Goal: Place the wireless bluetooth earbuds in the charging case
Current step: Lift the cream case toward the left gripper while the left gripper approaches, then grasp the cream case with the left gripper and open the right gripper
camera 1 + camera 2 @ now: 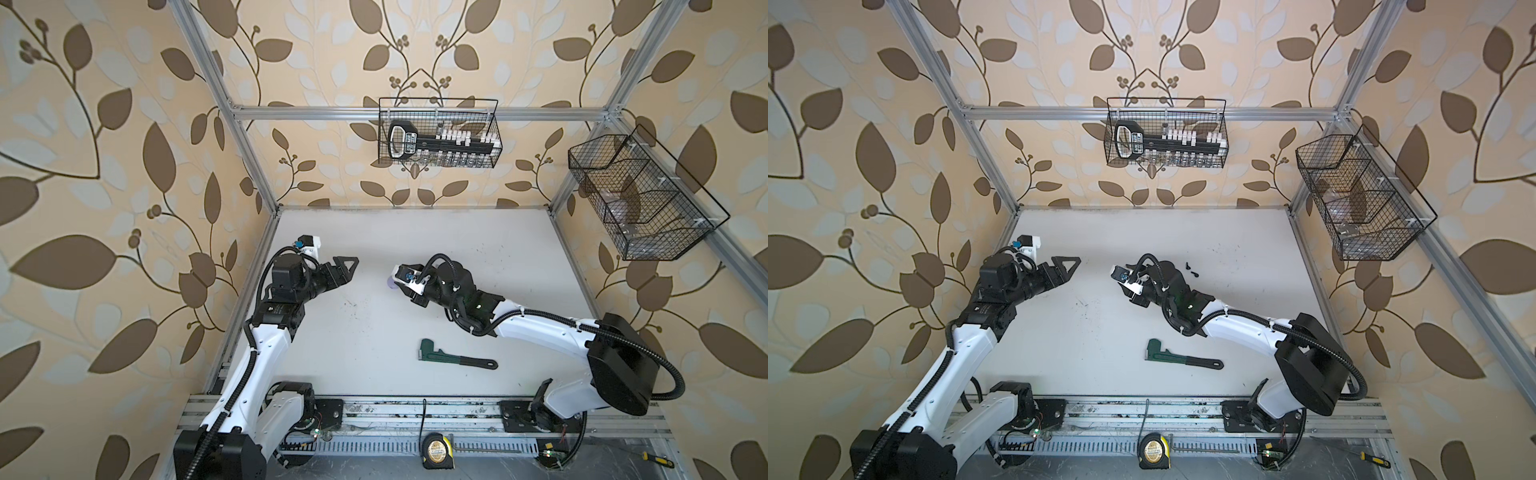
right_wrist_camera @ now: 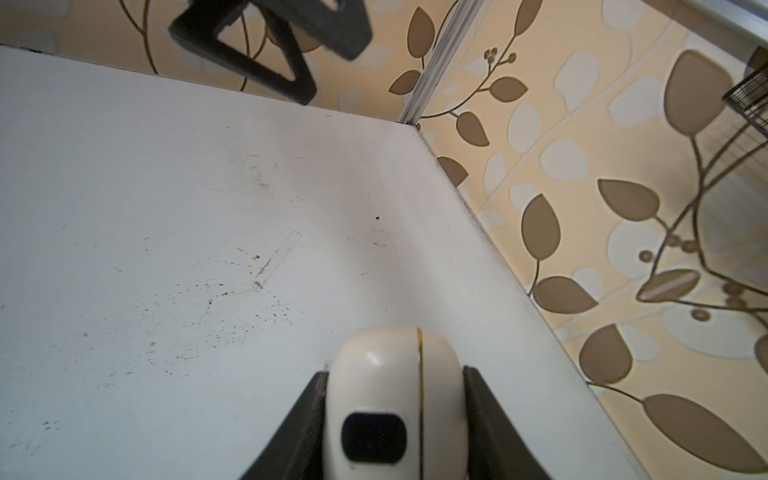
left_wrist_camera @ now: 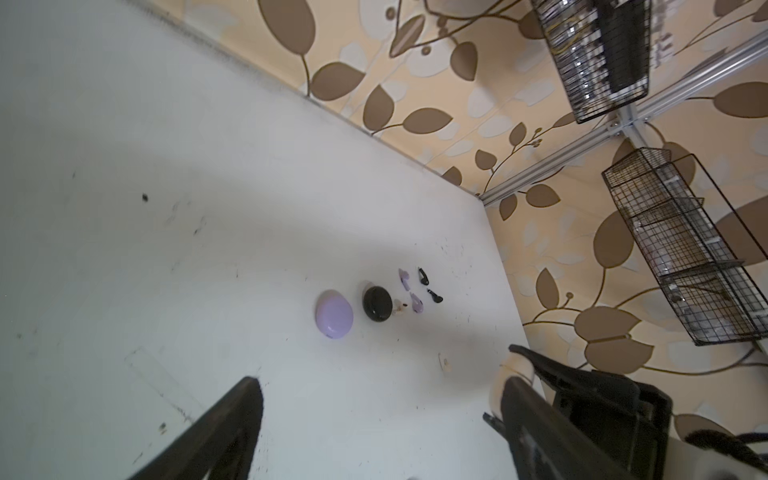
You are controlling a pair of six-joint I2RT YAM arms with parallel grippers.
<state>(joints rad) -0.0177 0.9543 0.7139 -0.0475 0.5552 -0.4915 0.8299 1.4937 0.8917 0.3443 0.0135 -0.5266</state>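
Top views, left hand (image 1: 348, 266): raised over the left of the white tabletop (image 1: 415, 232), black triangular fingers pointing toward the middle.
Top views, right arm (image 1: 540, 328): reaches to the middle; its wrist camera hides what it grips.
Top views, lavender case (image 1: 390, 284): a sliver shows on the tabletop at the right wrist's tip.
Top views, black earbuds (image 1: 1191, 268): two in a top view, lying just behind the right wrist.
Top views, pipe wrench (image 1: 455, 358): green, flat near the front edge, between the arms.
Left wrist view, left hand: fingers (image 3: 224, 432) spread wide, nothing between them.
Left wrist view, cases: lavender case and black case (image 3: 377, 303), both closed, near each other but apart.
Left wrist view, earbuds: two lavender earbuds (image 3: 404, 278) beside the black pair; a pale earbud (image 3: 401, 308) lies just beside the black case.
Right wrist view, right hand (image 2: 395, 372): fingers pressed against both sides of the white charging case (image 2: 374, 365).
Right wrist view, white charging case: lid closed, gold seam, dark panel facing the camera; it is held clear of the tabletop.
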